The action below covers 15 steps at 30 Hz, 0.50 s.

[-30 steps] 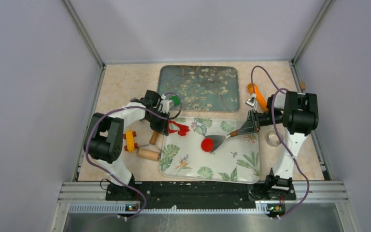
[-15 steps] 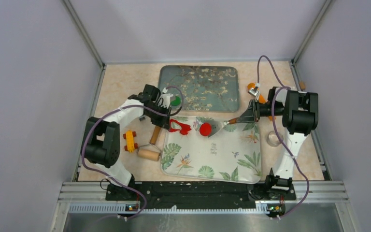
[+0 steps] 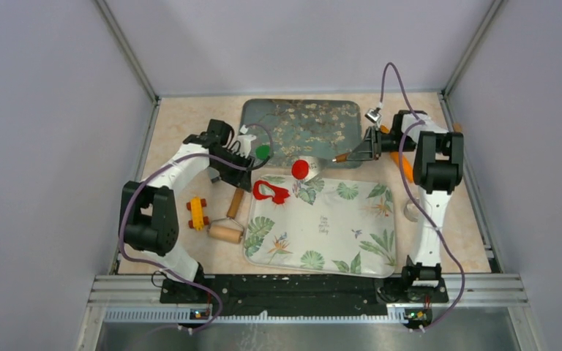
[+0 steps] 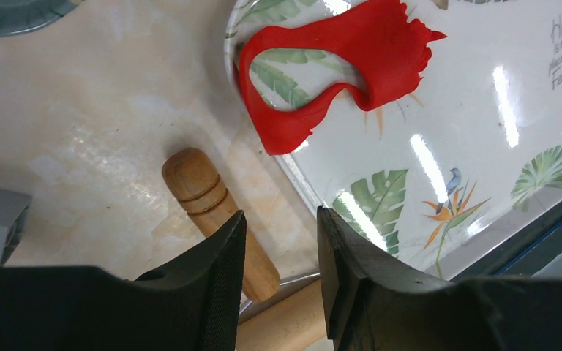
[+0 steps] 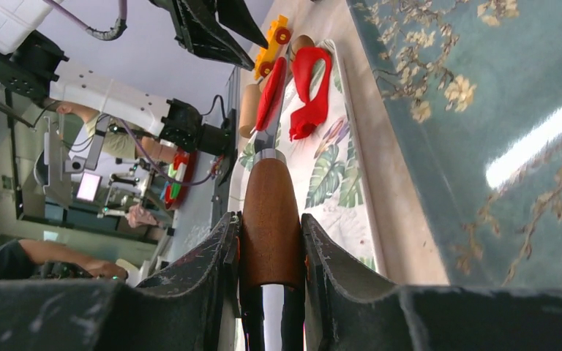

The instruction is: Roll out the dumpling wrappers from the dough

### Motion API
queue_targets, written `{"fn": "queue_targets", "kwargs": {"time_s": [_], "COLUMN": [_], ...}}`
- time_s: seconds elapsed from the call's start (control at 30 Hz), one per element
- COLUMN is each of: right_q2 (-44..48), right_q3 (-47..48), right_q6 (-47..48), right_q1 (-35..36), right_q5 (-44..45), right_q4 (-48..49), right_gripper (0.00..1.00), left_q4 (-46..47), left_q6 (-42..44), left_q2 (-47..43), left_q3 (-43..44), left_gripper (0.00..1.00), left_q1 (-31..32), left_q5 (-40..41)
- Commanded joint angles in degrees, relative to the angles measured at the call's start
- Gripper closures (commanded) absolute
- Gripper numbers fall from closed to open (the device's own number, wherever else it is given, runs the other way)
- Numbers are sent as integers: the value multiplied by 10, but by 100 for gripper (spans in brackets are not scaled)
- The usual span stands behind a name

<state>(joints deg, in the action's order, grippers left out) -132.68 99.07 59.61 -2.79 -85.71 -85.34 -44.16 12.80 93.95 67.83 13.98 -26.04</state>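
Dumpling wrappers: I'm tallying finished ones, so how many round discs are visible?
2. The red wrapper sits on the spatula at the blossom tray's near edge; the green wrapper lies at that tray's near-left corner. Arms may hide more.

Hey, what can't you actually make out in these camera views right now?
Green wrapper: top view, too small to judge shape; outside left wrist view.
Red wrapper: right wrist view, edge-on, face hidden.
Rolling pin: left wrist view, roller cut off by fingers and bottom edge.
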Motion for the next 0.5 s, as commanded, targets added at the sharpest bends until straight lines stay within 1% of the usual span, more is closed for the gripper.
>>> {"fn": "queue_targets", "kwargs": {"time_s": [0.0, 0.13, 0.27, 0.47], "right_q2": [-36, -69, -86, -120], "right_q3": [77, 126, 157, 218], "right_q6": [-30, -40, -46, -47], "right_q1": [24, 44, 53, 66], "right_q5": [-73, -61, -88, -89], "right_q4": [-6, -5, -5, -5], "right_gripper": [100, 100, 100, 100], "left_q4": [-25, -42, -59, -82], "left_q6": [33, 48, 57, 72], "left_q2": [-31, -37, -42, -42], "left_q3": [33, 38, 33, 36], "left_gripper": [56, 55, 55, 55], "left_q1": [-7, -7, -8, -8], "left_q5": [13, 21, 21, 23]}}
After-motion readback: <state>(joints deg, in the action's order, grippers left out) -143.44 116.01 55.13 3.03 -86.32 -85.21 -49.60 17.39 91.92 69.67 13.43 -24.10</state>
